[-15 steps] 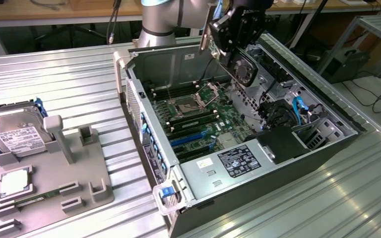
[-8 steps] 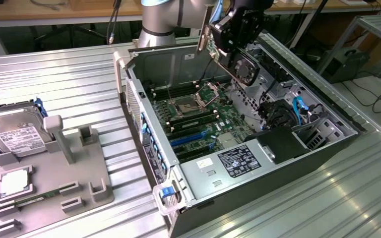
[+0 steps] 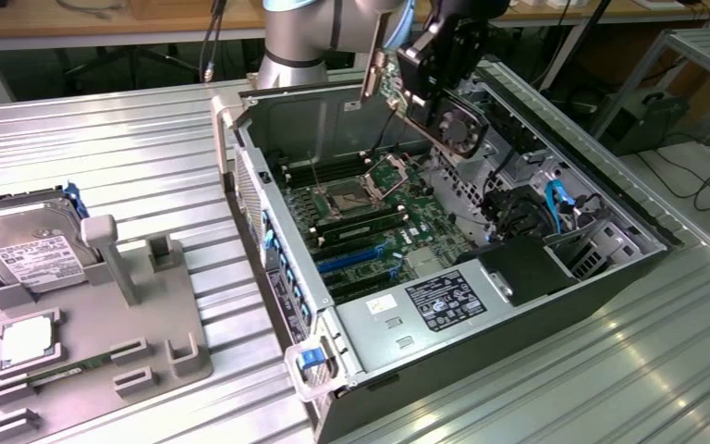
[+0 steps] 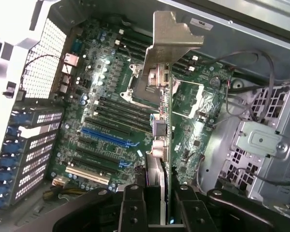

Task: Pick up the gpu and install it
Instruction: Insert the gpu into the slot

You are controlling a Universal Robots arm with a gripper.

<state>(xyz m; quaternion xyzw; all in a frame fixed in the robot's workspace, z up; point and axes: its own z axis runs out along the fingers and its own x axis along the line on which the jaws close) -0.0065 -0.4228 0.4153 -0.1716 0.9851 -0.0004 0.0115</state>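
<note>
Pickup done: fingers (image 4: pixel 134 209) clenched on gpu (image 3: pixel 455 126), upper middle of exterior view, above case (image 3: pixel 299 125) (not yet seated).

— What is your ribbed grey bench (image 3: pixel 121 148) made of?
— Sheet metal: dull satin, with soft glare along the ridges.
— And the thin green circuit-board gpu (image 3: pixel 454 125)?
— A glossy lacquered board. Its end bracket (image 4: pixel 173 34) is bare silvery metal, matt.
— The black gripper (image 4: pixel 162 212)?
— Smooth and matt; you cannot tell metal from plastic.
— The open grey computer case (image 3: pixel 293 129)?
— Smooth sheet metal, and the green motherboard (image 4: pixel 111 96) in it is glossy.
— Your grey moulded fixture (image 3: pixel 133 314)?
— Matt plastic by its look. The boxy silver hard drive (image 3: pixel 22 245) is shiny metal with a white paper label.
</note>
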